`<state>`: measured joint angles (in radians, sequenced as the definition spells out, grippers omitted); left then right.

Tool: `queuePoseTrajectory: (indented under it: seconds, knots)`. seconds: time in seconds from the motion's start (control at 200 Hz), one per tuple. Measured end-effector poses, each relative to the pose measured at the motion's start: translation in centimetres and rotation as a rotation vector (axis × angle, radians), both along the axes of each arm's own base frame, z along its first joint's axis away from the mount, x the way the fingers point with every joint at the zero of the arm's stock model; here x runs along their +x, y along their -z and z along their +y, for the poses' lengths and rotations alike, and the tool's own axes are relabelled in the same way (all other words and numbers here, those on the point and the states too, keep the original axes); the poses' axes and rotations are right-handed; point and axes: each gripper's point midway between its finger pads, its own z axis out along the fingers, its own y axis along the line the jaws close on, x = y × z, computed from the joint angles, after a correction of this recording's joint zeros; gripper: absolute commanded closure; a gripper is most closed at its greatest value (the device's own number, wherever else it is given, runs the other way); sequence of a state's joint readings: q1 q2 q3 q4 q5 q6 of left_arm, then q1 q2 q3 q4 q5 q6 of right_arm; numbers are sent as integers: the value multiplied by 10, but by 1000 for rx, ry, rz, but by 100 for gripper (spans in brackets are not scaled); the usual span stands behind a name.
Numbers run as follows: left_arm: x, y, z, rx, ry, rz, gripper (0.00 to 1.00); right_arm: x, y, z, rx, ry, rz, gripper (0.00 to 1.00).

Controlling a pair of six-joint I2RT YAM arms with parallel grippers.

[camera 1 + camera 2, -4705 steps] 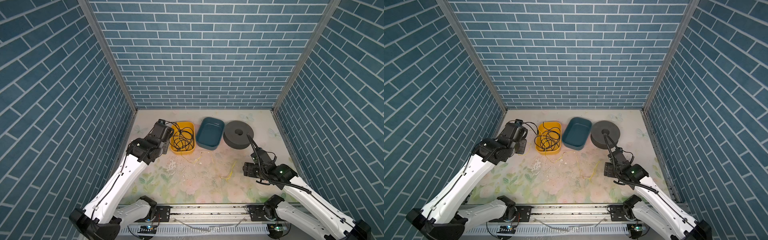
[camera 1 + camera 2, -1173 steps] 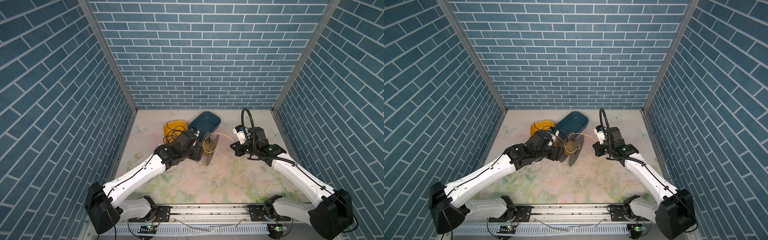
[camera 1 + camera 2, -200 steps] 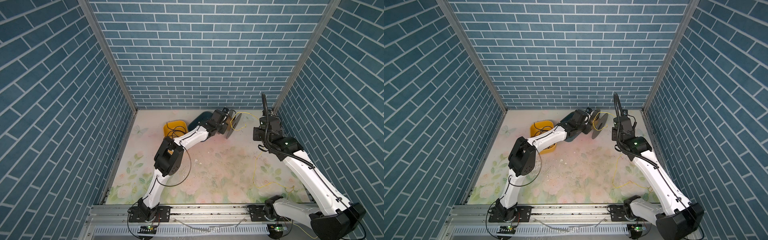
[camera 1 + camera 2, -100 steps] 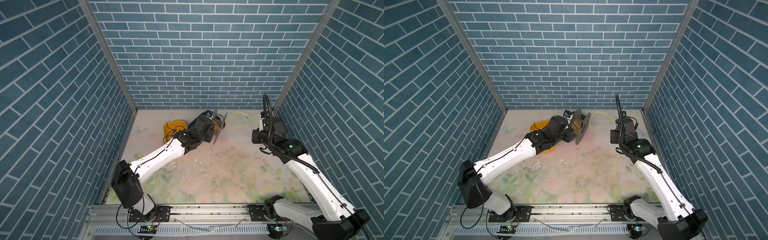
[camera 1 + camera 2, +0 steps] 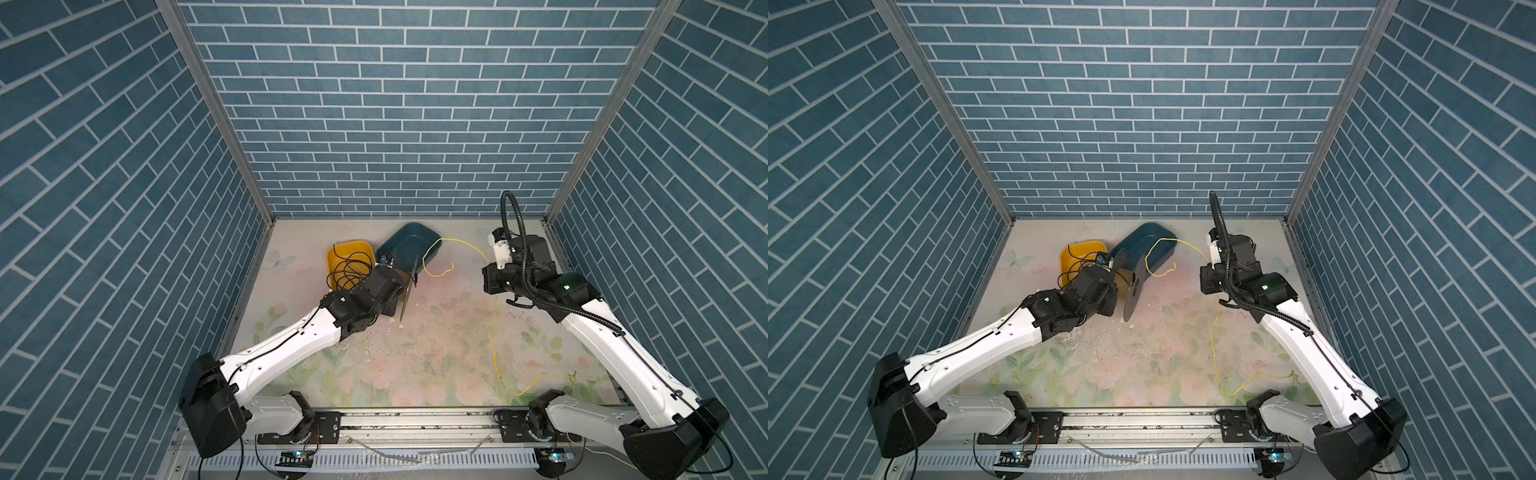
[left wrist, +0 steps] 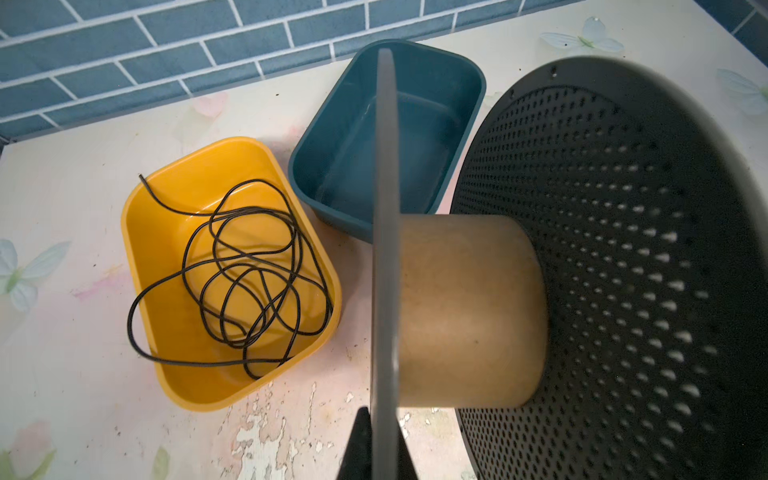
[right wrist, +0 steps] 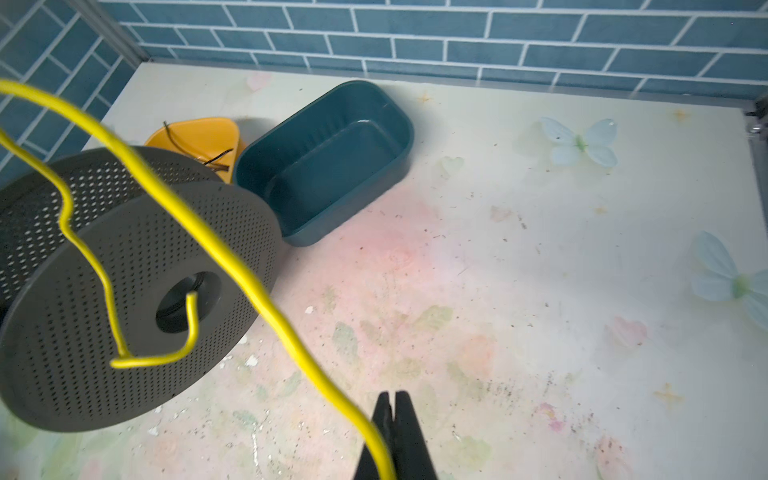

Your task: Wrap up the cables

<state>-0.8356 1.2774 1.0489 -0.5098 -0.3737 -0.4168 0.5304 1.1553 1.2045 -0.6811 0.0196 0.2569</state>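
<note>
Currently left pincer (image 6: 384,444), arm extended, clamps spool (image 6: 469,307); right pincer (image 7: 392,415), arm raised, seemingly pinches cable (image 7: 232,257).

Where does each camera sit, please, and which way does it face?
Top views: high in front, facing down toward the back wall; left arm and right arm show.
Left wrist: on the left arm, facing the spool it holds; fingers show.
Right wrist: on the right arm, facing the spool across the cable; fingers show.
Both wrist views share the blue bin.
</note>
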Motion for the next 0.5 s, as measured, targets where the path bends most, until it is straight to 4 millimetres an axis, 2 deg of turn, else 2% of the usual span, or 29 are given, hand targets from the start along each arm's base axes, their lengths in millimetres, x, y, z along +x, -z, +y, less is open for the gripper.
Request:
queuePoseTrajectory:
  seconds: [0.105,0.3,0.5]
  knots:
    - [-1,5,4,-3,-27,4,100,-4,2,12,19,-40,21,100]
    - [-4,27,11,5,-65,24,100,-4,-1,36,66,-87,45,100]
    - [-1,41,8,2,-78,38,100,-4,12,63,86,-120,85,100]
